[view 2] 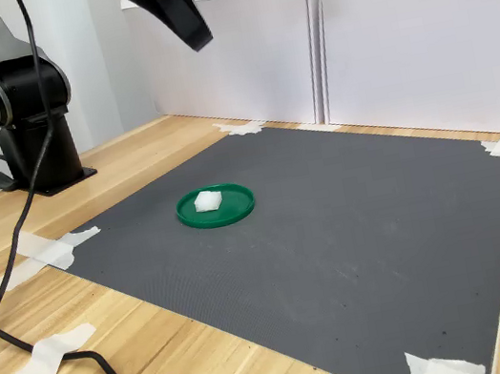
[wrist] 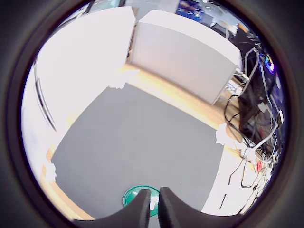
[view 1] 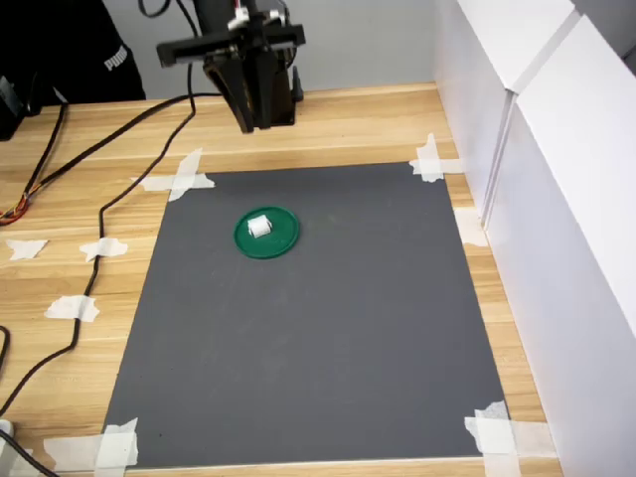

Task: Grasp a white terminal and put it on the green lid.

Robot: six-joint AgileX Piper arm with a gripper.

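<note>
Tiny white plastic terminal block was seen resting inside flat round dark-green plastic lid on grey mat; placement judged complete. Black pincer was raised well above, nearly closed, nothing held.

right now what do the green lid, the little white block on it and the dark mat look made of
Green lid: likely moulded plastic, with an even colour, slight sheen and raised rim. White block: probably plastic, with a uniform matte white look; it is too small to be sure. Dark mat: thin grey sheet with a fine-grained matte surface, perhaps rubber or foam.
</note>
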